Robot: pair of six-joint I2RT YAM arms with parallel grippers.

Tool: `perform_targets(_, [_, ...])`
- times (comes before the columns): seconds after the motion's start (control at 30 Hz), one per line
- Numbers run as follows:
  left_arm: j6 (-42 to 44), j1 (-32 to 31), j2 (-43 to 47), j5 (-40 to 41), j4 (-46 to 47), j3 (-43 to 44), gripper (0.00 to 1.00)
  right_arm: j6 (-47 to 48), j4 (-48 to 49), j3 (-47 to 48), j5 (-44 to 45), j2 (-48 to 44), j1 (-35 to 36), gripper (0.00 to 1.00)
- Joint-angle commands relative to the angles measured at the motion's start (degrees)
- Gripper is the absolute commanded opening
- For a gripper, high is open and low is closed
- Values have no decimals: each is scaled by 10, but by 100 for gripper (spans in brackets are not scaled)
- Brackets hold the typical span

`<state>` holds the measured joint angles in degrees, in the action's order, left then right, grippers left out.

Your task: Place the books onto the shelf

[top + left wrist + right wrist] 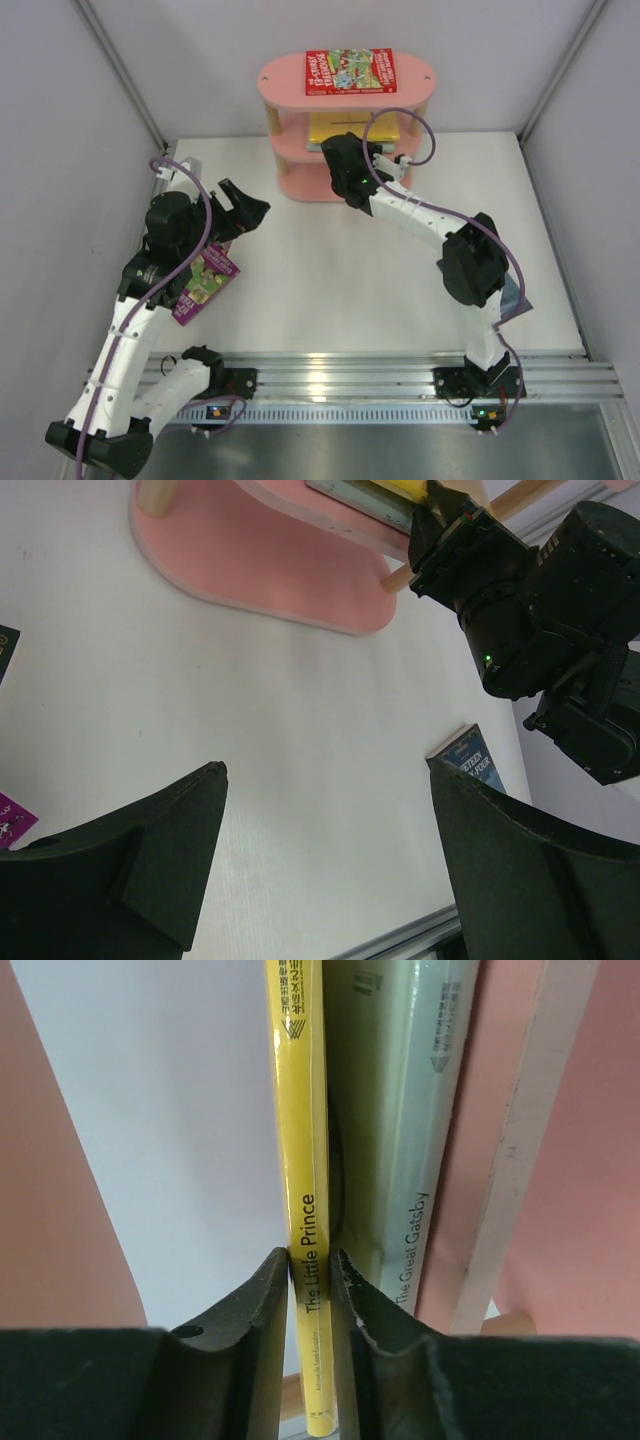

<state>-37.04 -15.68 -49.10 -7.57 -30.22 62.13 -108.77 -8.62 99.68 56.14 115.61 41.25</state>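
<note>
We see shelf (290,85) at back of table (350,270): picture book (350,72) on top board, The Little Prince (305,1160) atop The Great Gatsby (400,1110) on middle tier, paperback (207,285) on table left.

A white table top (330,280) spreads beneath both pairs of jaws. It is matte and faintly grained, and it fills the gap between the left jaws in the left wrist view. Plain pale grey walls stand around it: a back wall (200,60) far beyond the jaws, a left wall (50,150) outside the left jaws, and a right wall (600,200) outside the right jaws. Slim metal posts (118,68) run up the two back corners. Behind the jaws, at the table's near edge, lies a ribbed aluminium rail (350,378) carrying a bright glare (320,362). Nearer still lies a dull grey metal sheet (400,445). The light is soft and even, and shadows are faint.
</note>
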Motion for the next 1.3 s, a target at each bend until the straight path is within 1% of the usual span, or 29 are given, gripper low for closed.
perform_targets(0.0, [9, -1, 9, 8, 21, 2, 88, -18, -9, 38, -9, -6, 13, 23])
perform_targets(0.1, [7, -2, 7, 5, 25, 0, 88, -9, -24, 38, -18, -14, 13, 27])
perform_targets(0.27, [5, -2, 4, 0, 26, 1, 88, 23, -28, 28, -28, -30, 10, 28])
perform_targets(0.5, [-1, -1, 5, -4, 31, -1, 88, 29, -23, 7, -63, -43, 4, 30])
perform_targets(0.57, [-1, -1, 6, -3, 29, -1, 88, 42, -12, 3, -71, -46, 2, 34])
perform_targets(0.6, [-1, -1, 5, -4, 29, 0, 88, 59, -5, -10, -71, -52, 1, 39])
perform_targets(0.63, [-1, -1, 5, -5, 27, 1, 88, 69, 20, -17, -71, -56, 1, 40])
perform_targets(0.67, [-1, -1, 4, -7, 26, 3, 88, 74, 25, -21, -77, -58, 0, 40])
perform_targets(0.73, [-1, -1, 4, -8, 26, 4, 88, 77, 25, -27, -88, -62, -5, 42])
perform_targets(0.77, [0, -1, 4, -6, 26, 4, 88, 79, 27, -29, -98, -64, -6, 45])
perform_targets(0.87, [2, -1, 1, -4, 26, 4, 88, 87, 27, -41, -113, -73, -8, 49])
perform_targets(1.0, [1, -1, 1, -4, 25, 5, 88, 117, 34, -64, -132, -96, -15, 55])
perform_targets(1.13, [0, -1, -1, -4, 27, 10, 88, 157, 34, -91, -152, -129, -21, 56])
perform_targets(1.27, [1, -1, -6, -2, 29, 19, 88, 215, 32, -150, -192, -202, -25, 55])
